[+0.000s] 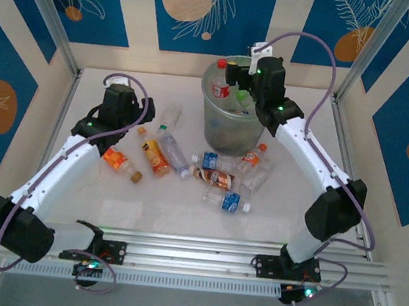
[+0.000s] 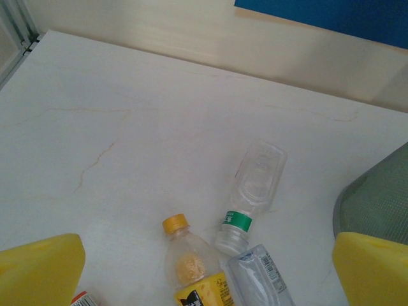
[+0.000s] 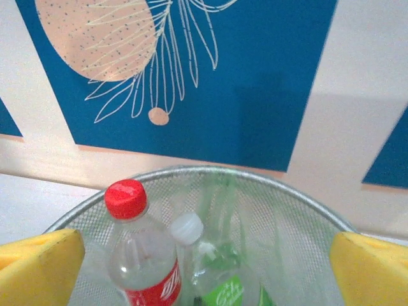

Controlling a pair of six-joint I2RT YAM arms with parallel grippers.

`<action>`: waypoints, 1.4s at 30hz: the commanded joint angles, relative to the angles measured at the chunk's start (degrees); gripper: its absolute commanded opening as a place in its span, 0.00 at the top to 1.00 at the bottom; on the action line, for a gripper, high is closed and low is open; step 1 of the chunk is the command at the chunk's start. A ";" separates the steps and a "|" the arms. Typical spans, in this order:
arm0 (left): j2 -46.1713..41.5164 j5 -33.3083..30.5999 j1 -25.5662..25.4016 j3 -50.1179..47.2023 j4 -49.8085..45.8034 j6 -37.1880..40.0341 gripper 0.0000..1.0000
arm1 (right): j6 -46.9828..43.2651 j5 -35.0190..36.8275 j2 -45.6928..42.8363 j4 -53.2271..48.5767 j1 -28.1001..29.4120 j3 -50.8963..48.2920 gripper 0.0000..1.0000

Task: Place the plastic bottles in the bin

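Two bottles [image 3: 141, 248] in the bin [image 3: 255, 182], bottoms cut off; left gripper [image 2: 207, 271] and right gripper [image 3: 204, 268] wide open, empty.

I look down on a pale, faintly veined tabletop [image 1: 183, 213] across the middle of the top view. A ribbed metal rail [image 1: 200, 259] crosses the bottom. Slanted metal posts [image 1: 50, 13] stand at upper left and upper right. Beyond, blue wall panels [image 3: 255, 76] carry white leaf drawings and a speckled peach disc [image 3: 102, 38].

Blue leaf-print wall panels [image 1: 198, 12], pale marbled table [image 1: 167, 219]
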 commanded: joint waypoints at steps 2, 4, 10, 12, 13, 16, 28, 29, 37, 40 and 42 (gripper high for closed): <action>-2.15 -0.69 0.66 0.45 -0.49 0.64 0.01 | 12.76 9.02 -4.92 -18.70 2.44 1.01 0.01; -2.48 -0.77 0.71 -0.01 -0.39 0.47 0.00 | 18.24 10.44 -7.80 -25.15 3.25 -0.52 0.01; -2.69 -1.11 0.71 -1.04 -0.70 0.20 0.01 | 33.26 11.23 -18.91 -39.84 4.58 -9.49 0.01; -2.72 -1.25 0.70 -1.52 -0.72 0.02 0.00 | 37.29 11.18 -22.62 -44.36 5.05 -13.14 0.01; -2.71 -1.42 0.65 -1.65 -0.73 -0.14 0.00 | 39.35 11.20 -23.93 -46.42 5.16 -14.50 0.01; -3.02 -2.05 0.67 -2.49 -0.25 -0.72 0.01 | 44.30 9.32 -28.00 -50.90 5.16 -20.19 0.01; -3.17 0.47 0.69 -3.42 -0.52 -0.45 0.01 | 56.94 -7.46 -31.42 -48.90 7.17 -39.29 0.02; -3.24 1.48 0.67 -3.90 -0.60 -0.18 0.01 | 57.65 -8.86 -32.05 -48.05 7.23 -40.93 0.02; -4.45 5.80 0.36 -9.19 -1.53 0.30 0.00 | 59.13 -9.51 -32.24 -43.50 7.27 -43.61 0.01; -5.29 6.24 0.35 -10.58 -1.10 -0.14 0.00 | 57.28 -7.81 -29.91 -42.22 6.56 -41.06 0.01; -5.68 6.42 0.19 -11.31 -0.50 -0.49 0.01 | 55.56 -6.49 -27.26 -41.01 5.63 -39.28 0.01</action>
